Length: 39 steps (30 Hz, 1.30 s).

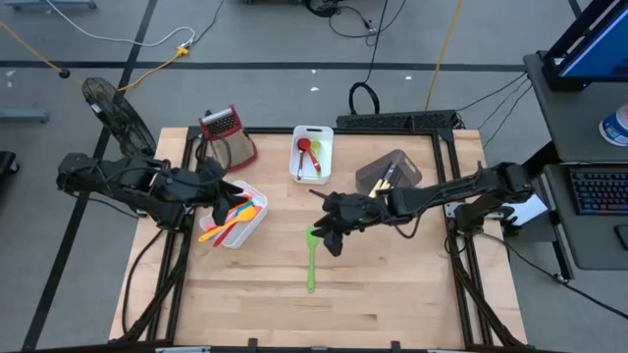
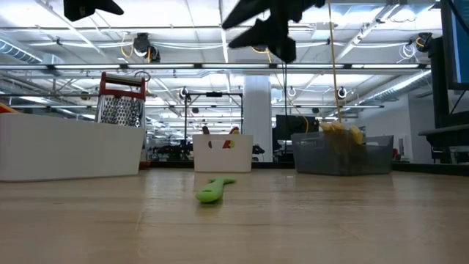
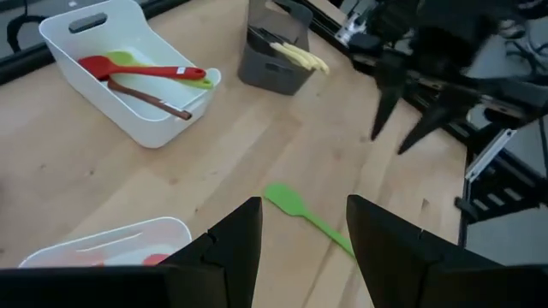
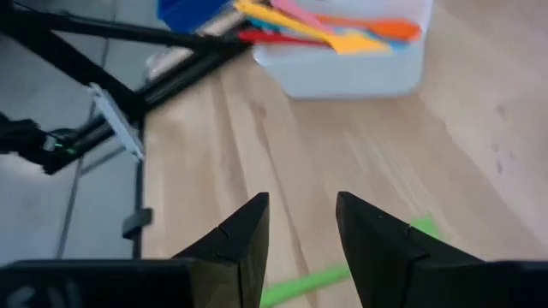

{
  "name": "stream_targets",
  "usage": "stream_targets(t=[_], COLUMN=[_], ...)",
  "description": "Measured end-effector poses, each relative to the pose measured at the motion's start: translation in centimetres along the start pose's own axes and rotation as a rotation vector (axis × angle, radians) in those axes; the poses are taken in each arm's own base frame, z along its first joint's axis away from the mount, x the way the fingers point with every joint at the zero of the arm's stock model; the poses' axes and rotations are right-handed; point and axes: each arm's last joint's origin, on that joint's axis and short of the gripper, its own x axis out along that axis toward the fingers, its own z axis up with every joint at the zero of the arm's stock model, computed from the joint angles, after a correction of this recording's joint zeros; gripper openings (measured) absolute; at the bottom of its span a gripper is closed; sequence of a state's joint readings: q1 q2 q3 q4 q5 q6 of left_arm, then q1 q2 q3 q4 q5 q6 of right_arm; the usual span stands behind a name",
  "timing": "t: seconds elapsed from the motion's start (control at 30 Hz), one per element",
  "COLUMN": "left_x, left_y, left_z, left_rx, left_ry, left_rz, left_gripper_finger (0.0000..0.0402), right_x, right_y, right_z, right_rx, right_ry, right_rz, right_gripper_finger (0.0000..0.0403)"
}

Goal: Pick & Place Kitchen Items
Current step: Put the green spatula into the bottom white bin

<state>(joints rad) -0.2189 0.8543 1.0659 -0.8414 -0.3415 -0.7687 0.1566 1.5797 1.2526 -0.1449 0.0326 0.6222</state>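
A green spatula (image 1: 312,260) lies flat on the wooden table near its middle; it also shows in the low view (image 2: 215,189). My right gripper (image 1: 329,238) hangs open well above its blade end, nothing between the fingers (image 4: 301,197). My left gripper (image 1: 226,196) is raised over the white bin (image 1: 257,227) at the left, open and empty (image 3: 304,202). That bin holds several utensils in orange, yellow, red, pink and blue (image 4: 330,30). A red spatula (image 3: 141,68) and a green one lie in the far white bin (image 1: 329,157).
A metal grater (image 1: 228,132) with a red handle stands at the far left. A grey bin (image 1: 388,175) with cream utensils sits at the far right. Bare wood stretches along the table's near side (image 1: 314,314). The table's black frame rails run along both sides.
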Motion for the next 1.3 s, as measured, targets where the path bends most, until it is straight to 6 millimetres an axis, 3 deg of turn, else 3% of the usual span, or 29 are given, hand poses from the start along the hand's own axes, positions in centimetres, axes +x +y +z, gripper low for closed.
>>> stream_targets(t=[0.47, 0.73, 1.0, 1.3], left_x=[0.1, 0.1, 0.1, 0.1], left_y=[0.0, -0.1, -0.1, -0.1], left_z=[-0.3, -0.3, -0.4, -0.5], left_rx=[0.141, 0.192, 0.242, 0.256], left_ry=[0.047, 0.057, 0.071, 0.097], left_rz=[-0.043, -0.056, -0.072, -0.096], left_gripper_finger=[0.0177, 0.0177, 0.0177, 0.0177], right_x=[7.2, 10.4, 11.0, 10.8], right_y=[-2.7, -3.8, -3.8, -2.5], right_z=[-1.1, -3.3, -4.0, -5.7], right_rx=[0.285, 0.487, 0.648, 0.754], right_ry=[0.171, 0.288, 0.304, 0.322], right_rz=[-0.144, -0.199, -0.223, -0.306], right_gripper_finger=[0.013, 0.013, 0.013, 0.013])
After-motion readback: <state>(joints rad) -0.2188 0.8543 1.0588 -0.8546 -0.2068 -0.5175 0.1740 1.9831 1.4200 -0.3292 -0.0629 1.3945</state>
